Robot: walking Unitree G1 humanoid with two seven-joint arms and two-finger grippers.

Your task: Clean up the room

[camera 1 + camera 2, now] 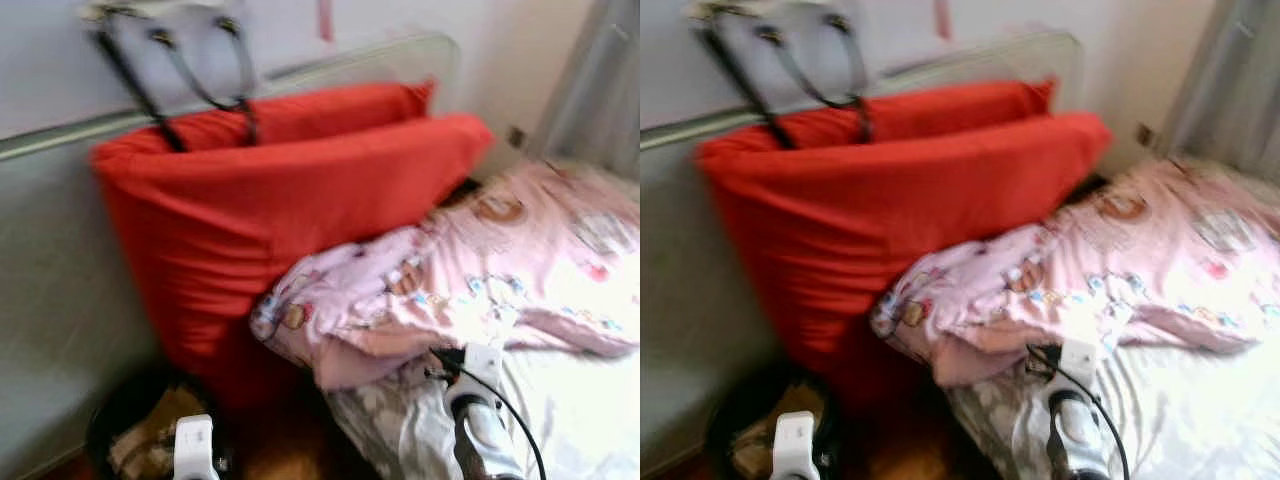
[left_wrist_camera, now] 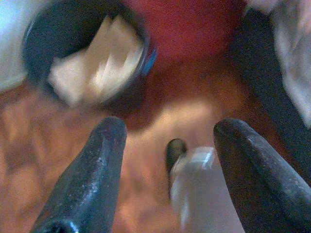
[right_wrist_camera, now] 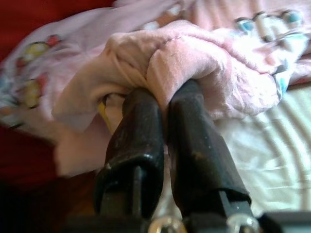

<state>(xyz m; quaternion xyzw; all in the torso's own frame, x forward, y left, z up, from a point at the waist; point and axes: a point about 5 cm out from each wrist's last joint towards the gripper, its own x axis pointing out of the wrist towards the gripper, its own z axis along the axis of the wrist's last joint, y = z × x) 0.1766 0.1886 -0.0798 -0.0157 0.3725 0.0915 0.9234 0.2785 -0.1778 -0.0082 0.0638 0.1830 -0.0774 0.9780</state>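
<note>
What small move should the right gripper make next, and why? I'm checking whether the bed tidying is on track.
Probably a short pull of the blanket toward the foot of the bed. The right gripper is shut on a fold of its edge, and the blanket lies bunched against the red pillow, so drawing it out should flatten it. The left gripper hangs open over the floor.
</note>
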